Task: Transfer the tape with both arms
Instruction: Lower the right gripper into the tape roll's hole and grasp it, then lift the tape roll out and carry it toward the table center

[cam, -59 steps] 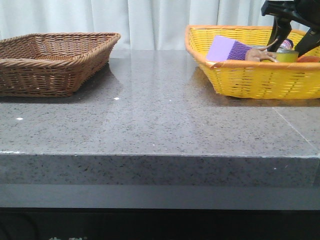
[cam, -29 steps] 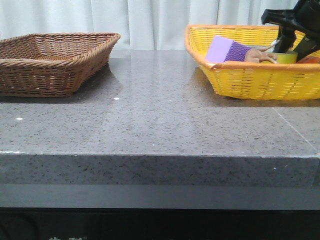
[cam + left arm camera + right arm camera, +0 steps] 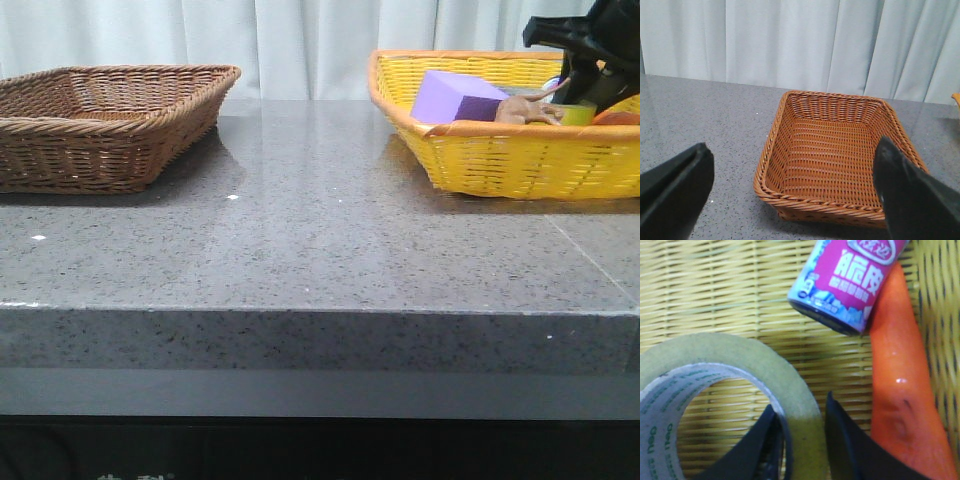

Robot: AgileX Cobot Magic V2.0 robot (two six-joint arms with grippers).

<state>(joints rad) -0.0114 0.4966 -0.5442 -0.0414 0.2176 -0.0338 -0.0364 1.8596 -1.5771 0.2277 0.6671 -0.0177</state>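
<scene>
The tape (image 3: 740,360), a yellow-green roll with a white core printed in green, lies in the yellow basket (image 3: 520,160). In the front view only a sliver of the tape (image 3: 577,114) shows over the rim. My right gripper (image 3: 800,402) straddles the roll's wall, one finger inside the core and one outside, closed against it. In the front view the right gripper (image 3: 585,85) reaches down into the basket. My left gripper (image 3: 792,145) is wide open and empty, in front of the brown basket (image 3: 810,200); it is out of the front view.
In the yellow basket a pink can (image 3: 850,280) and an orange carrot (image 3: 900,390) lie close beside the tape. A purple block (image 3: 455,97) and a brown object (image 3: 525,108) lie further left. The empty brown basket (image 3: 110,110) stands at the table's far left.
My right gripper has closed on the tape in the yellow basket. The purple block has shifted from leaning to lying flatter. The tape shows less above the rim.
</scene>
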